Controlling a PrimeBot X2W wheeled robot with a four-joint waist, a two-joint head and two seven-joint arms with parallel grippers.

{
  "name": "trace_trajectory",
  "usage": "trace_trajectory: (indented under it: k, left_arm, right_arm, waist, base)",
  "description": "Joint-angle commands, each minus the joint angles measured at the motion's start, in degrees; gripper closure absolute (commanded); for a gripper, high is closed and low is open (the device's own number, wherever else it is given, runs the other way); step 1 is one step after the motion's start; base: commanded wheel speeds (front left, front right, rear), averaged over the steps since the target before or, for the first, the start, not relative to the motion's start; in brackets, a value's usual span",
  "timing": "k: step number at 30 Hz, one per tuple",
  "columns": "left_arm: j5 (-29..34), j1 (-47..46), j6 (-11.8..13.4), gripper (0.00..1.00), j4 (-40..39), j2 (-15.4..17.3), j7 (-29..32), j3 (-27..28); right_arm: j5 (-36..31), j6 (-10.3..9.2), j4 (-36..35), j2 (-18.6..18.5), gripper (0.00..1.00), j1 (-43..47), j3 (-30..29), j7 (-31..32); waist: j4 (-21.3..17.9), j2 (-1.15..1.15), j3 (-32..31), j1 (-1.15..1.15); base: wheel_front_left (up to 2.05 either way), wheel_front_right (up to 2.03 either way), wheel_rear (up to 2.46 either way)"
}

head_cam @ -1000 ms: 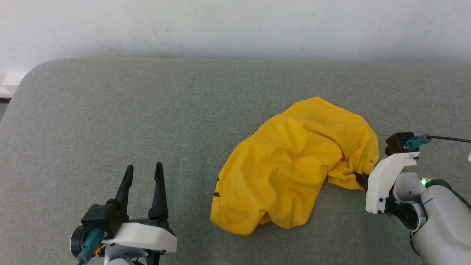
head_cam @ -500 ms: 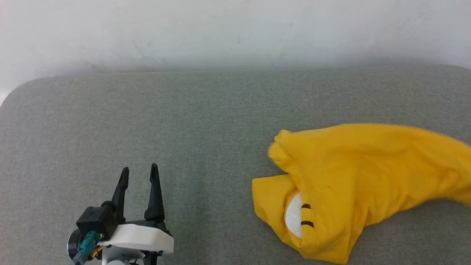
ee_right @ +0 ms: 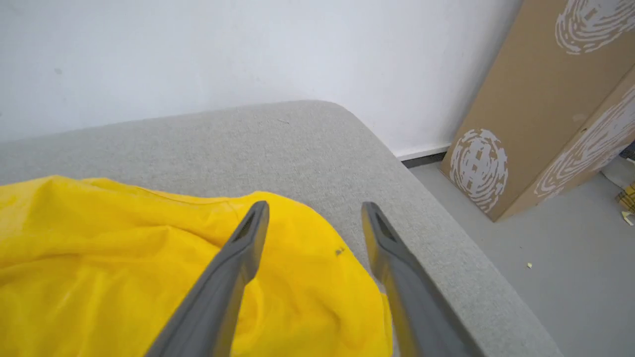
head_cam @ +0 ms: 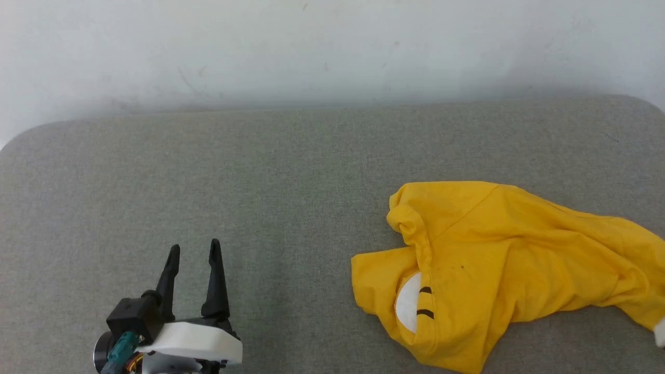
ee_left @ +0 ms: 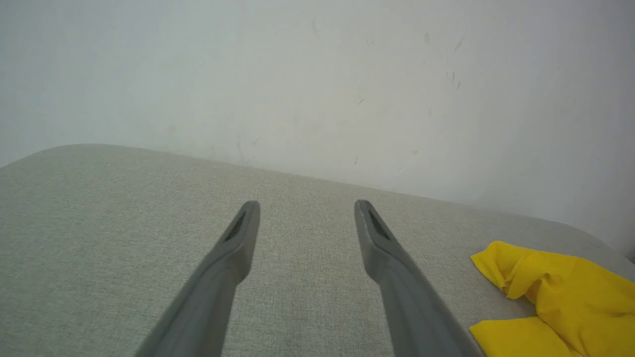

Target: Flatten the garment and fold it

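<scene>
I judge the garment (head_cam: 499,270) to be light, limp cotton; it should sag and trail rather than hold any shape, cling a little to the weave of the grey cushion (head_cam: 260,171), and take no harm from a firm pinch. A grab in the middle would probably gather several layers, so I would take hold at a seamed edge; the rolled ridge (head_cam: 415,234) on the side of the heap nearest the cushion's middle looks like a hem or neckline, and the loose flap (head_cam: 376,280) below it may be a sleeve, though I cannot tell for sure.

It lies crumpled at the cushion's right end, toward the cushion's front edge, with one part running out close to the cushion's right side; not yet flat by my reading.

The cloth is bright yellow with broad soft folds; a white patch (head_cam: 408,306) with two short black bars (head_cam: 425,302) peeks out from under a fold.

My left gripper (head_cam: 194,246) sits over the cushion's left front part, well apart from the shirt, fingers spread on nothing; my right gripper (ee_right: 315,206) hangs over the cushion's right end above the yellow cloth, fingers likewise spread with nothing pinched; whether its tips touch the fabric I cannot tell.
</scene>
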Motion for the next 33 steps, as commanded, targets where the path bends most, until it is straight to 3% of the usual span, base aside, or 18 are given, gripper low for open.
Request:
trace_trajectory:
  k: [1, 8, 16, 24, 33]
  left_arm:
    - [0.40, 0.49, -0.24, 0.00, 0.37, 0.10, -0.27, 0.27]
    - [0.19, 1.37, -0.18, 0.00, 1.28, 0.36, -0.16, 0.21]
    - [1.15, -1.21, -1.93, 0.00, 2.50, 0.03, 2.50, -3.95]
    - [4.00, -16.26, -7.77, 0.00, 8.72, -1.90, 11.51, -16.07]
    - [2.22, -35.95, -9.89, 0.00, 24.52, -2.91, 20.83, -24.44]
  right_arm:
    - [-1.15, -0.05, -2.62, 1.64, 0.00, 0.24, 0.58, -1.76]
    - [-4.50, -0.05, -16.29, 7.55, 0.00, 4.43, 8.33, -3.21]
    - [-4.14, -0.05, -25.82, 10.06, 0.00, 10.11, 16.28, -0.56]
    - [-3.60, -0.05, -32.41, 10.76, 0.00, 10.36, 20.75, 1.99]
    - [-2.80, -0.05, -33.31, 10.96, 0.00, 7.32, 23.31, 1.46]
  waist:
    - [-0.12, -0.01, -0.65, 0.00]
    - [-0.44, -0.01, -2.36, 0.00]
    - [-1.20, -0.01, -3.25, 0.00]
    - [-5.02, -0.01, -0.23, 0.00]
    - [-11.63, -0.01, 6.35, 0.00]
  base:
    - [0.00, 0.00, 0.00]
    - [0.00, 0.00, 0.00]
    - [0.00, 0.00, 0.00]
    - [0.00, 0.00, 0.00]
    - [0.00, 0.00, 0.00]
